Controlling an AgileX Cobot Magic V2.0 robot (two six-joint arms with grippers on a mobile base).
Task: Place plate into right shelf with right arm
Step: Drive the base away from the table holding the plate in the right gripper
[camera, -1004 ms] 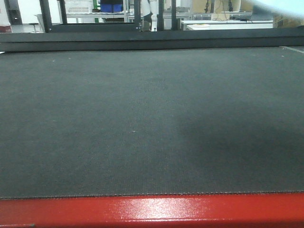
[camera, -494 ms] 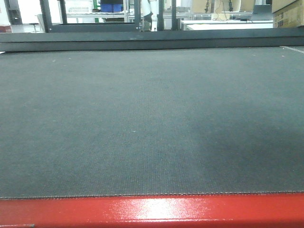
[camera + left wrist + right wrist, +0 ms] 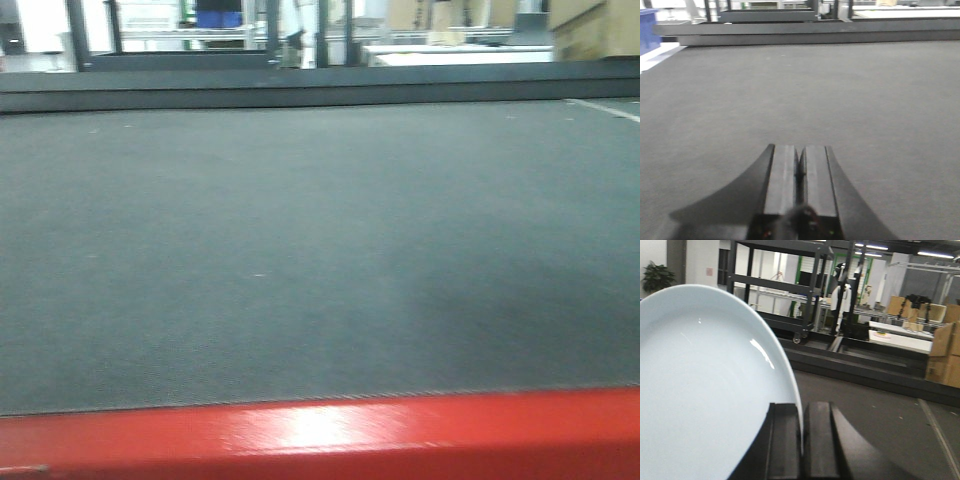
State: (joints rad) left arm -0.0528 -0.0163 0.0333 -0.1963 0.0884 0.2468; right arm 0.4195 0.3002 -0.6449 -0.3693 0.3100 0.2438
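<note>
The plate (image 3: 705,390), pale and shallow, fills the left of the right wrist view, standing on edge. My right gripper (image 3: 802,407) is shut on its rim, held above a dark mat. My left gripper (image 3: 800,150) is shut and empty, low over the dark mat. The front view shows neither gripper nor the plate. The stainless-steel right shelf is out of view.
A dark mat (image 3: 300,250) covers the table, with a red front edge (image 3: 320,435). A raised dark ledge (image 3: 300,85) runs along the back. A blue bin (image 3: 647,30) sits at the far left. Black racks (image 3: 785,285) and cardboard boxes (image 3: 942,357) stand beyond.
A pale patch of the plate at the front view's top right a second ago is gone. The background has slid left and the view is now blurred.
</note>
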